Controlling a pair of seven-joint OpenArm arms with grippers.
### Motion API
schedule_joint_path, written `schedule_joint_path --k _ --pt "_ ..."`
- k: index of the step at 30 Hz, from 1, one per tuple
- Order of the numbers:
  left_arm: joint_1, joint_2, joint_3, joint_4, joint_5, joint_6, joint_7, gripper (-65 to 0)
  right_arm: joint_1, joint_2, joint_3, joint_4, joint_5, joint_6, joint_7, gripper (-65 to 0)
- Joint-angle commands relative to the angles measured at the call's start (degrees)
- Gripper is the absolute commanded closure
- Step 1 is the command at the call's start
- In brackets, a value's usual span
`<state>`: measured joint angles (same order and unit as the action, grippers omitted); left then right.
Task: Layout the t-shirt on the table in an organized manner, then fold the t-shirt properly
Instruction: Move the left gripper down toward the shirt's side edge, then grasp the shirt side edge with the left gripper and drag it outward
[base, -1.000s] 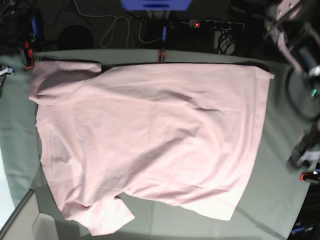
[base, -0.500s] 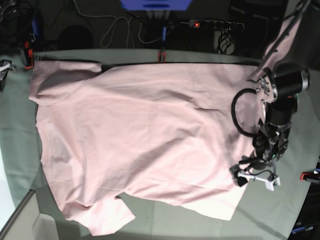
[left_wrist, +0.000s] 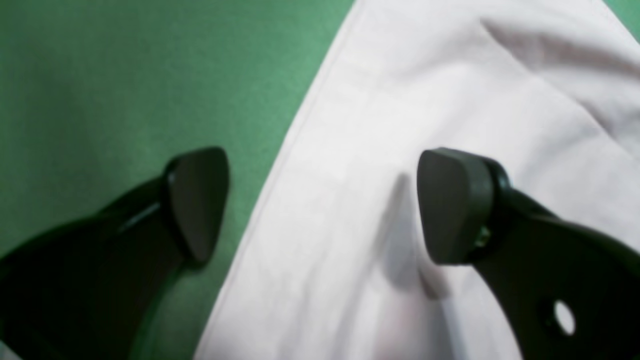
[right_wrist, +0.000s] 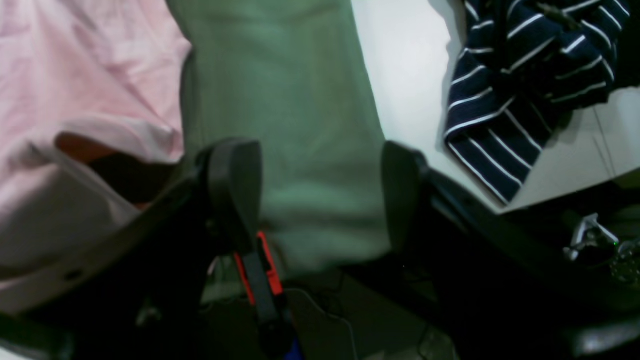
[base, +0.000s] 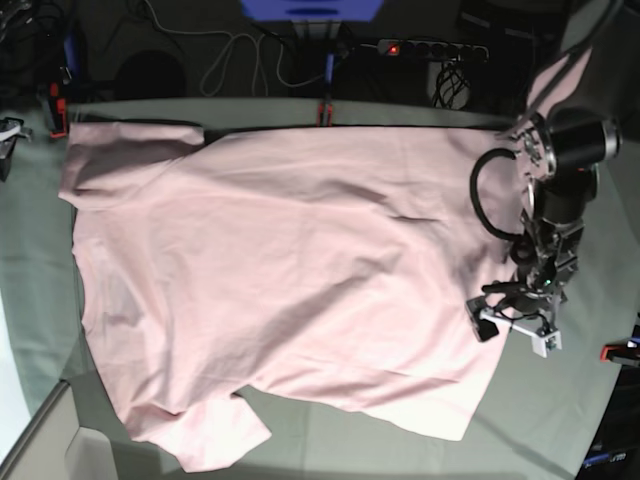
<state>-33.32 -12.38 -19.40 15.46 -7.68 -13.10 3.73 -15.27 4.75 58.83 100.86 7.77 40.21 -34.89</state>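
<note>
Our left tool (left_wrist: 320, 205) hangs wide open astride the t-shirt (base: 300, 270) hem — one finger over cloth, one over the counter (base: 570, 400); our right tool (right_wrist: 320, 195), also open and empty, sits beyond the counter's far corner.

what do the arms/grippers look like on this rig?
Left gripper: two matte black fingers with rounded, paddle-shaped pads, and a small round hole in one finger body. In the base view its arm carries a black looped cable, a silver-and-black wrist and white brackets. Right gripper: the same black paddle fingers.
</note>
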Motion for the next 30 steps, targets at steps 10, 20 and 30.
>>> schedule_joint_path --k 10,20,30 --pt "-0.04 -0.67 -0.51 0.23 -0.19 0.31 2.82 0.0 -0.16 1.00 0.47 0.90 0.63 -0.21 1.36 -37.7" --pt "-0.04 -0.50 -0.51 4.18 -0.19 0.31 3.17 0.0 -2.10 1.00 0.47 0.90 0.63 -0.21 1.44 -37.7" --pt "5.41 -3.93 -0.51 16.76 -10.38 0.31 8.80 0.0 -2.89 0.92 0.38 0.90 0.63 -0.21 1.44 -37.7"
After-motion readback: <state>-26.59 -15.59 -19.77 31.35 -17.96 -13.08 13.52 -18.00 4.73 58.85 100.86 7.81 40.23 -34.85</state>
